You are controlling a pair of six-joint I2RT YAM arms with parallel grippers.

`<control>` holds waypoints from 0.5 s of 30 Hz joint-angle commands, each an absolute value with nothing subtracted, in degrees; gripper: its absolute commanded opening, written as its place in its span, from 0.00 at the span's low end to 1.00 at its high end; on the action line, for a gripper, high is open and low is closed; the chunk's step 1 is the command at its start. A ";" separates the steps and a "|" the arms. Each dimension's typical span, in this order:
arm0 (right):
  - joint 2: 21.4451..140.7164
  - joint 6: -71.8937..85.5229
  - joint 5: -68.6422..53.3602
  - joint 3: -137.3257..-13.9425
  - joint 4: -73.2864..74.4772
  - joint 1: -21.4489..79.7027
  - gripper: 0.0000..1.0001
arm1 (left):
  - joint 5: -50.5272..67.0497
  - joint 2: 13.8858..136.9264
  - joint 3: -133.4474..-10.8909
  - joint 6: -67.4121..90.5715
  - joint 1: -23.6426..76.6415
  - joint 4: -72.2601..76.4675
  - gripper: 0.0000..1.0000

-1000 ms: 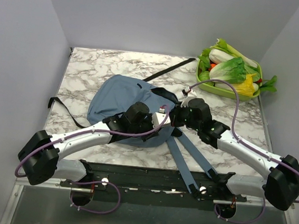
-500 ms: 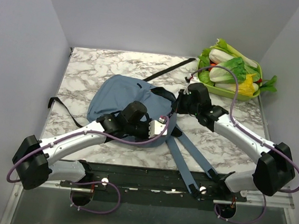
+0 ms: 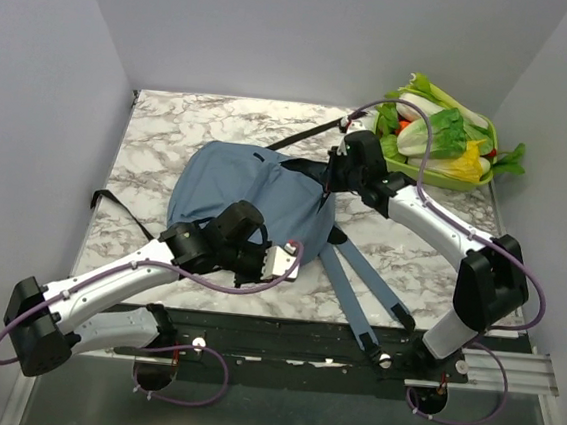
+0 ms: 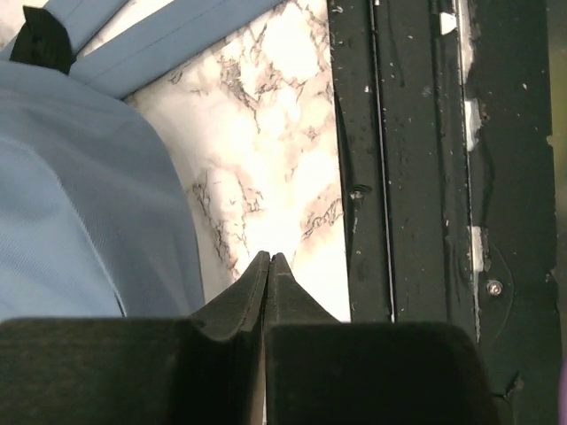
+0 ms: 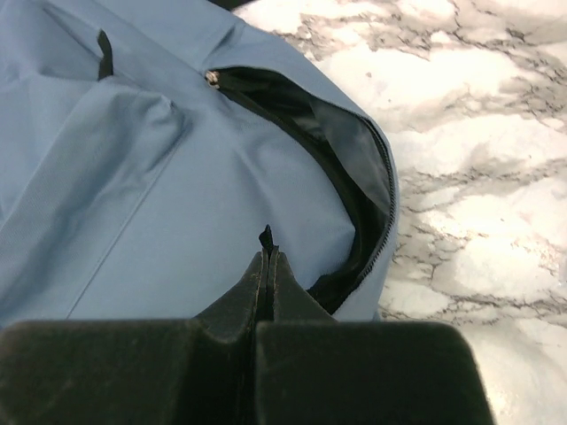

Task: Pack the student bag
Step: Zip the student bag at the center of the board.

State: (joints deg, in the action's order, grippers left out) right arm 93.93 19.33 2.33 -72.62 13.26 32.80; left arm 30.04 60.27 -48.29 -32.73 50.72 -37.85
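The dusty-blue student bag (image 3: 236, 183) lies flat mid-table, its two blue shoulder straps (image 3: 356, 290) running toward the front edge. My right gripper (image 3: 328, 182) is at the bag's right edge, shut on a small black zipper pull (image 5: 266, 237) that sticks out past the tips. Beside it the zipper opening (image 5: 359, 177) gapes, showing dark lining. The bag fills the left and middle of the right wrist view (image 5: 133, 177). My left gripper (image 3: 292, 264) is shut and empty, just off the bag's near edge. In the left wrist view its tips (image 4: 268, 259) are over bare marble, with the bag (image 4: 80, 204) to their left.
A green tray (image 3: 415, 172) heaped with leafy vegetables (image 3: 437, 132) stands at the back right corner. Black webbing straps trail from the bag at the left (image 3: 123, 207) and at the back (image 3: 311, 135). The black mounting rail (image 4: 416, 177) runs along the table's front edge.
My right gripper has moved toward the back along the bag's right edge, and the zipper opening shows there now. My left arm has drawn back toward the near left, off the bag.
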 commanded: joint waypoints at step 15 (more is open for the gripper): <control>83.59 24.43 -2.37 -63.46 8.35 32.25 0.01 | 2.20 75.49 -58.00 5.62 50.80 -7.93 0.99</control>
State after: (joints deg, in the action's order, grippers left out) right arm 86.04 22.39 -1.10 -64.40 10.13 32.51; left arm 9.19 70.72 -57.30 -3.81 50.72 -15.55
